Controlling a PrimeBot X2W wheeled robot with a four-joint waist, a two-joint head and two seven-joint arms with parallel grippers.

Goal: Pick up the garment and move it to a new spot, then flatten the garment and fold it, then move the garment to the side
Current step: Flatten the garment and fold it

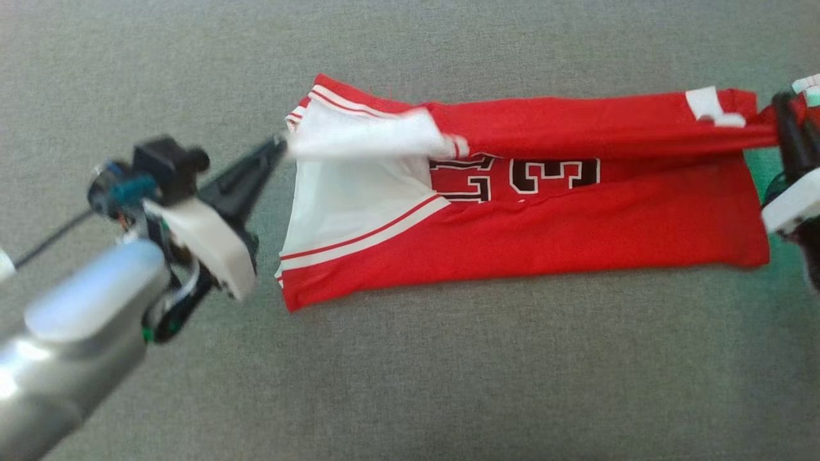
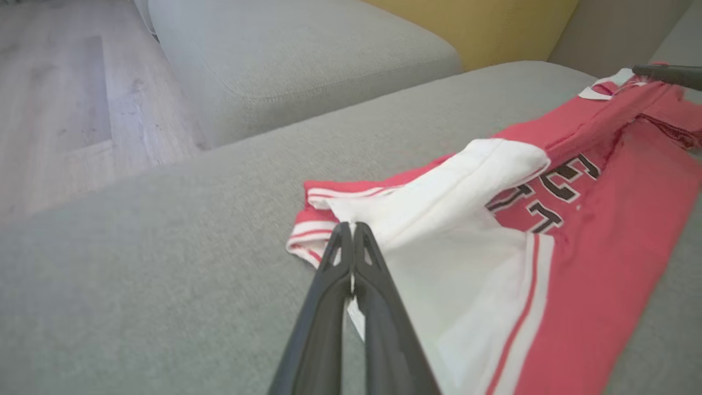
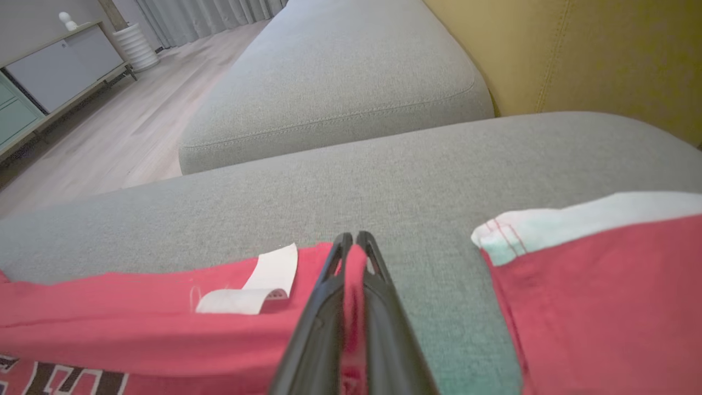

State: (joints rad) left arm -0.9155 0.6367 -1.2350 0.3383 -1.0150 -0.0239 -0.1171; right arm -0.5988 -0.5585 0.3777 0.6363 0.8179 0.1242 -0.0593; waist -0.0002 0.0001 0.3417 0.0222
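Grey sofa cushion [image 1: 410,384] carries everything. The left gripper [image 1: 280,144] has its jaws closed on the white edge at the left end of the red basketball jersey [image 1: 544,230]. The right gripper [image 3: 354,241] has its jaws closed on red cloth at the right end. The far edge is stretched between them, running left to right. The near edge lies flat toward the robot, so the fold likely comes that way.

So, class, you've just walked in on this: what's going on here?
The robot is handling a red jersey on a grey sofa cushion. Its left gripper is shut on the white end of the jersey's far edge, and its right gripper is shut on the red end. That edge looks raised and stretched taut between them, partly covering the number, while the rest lies on the cushion.
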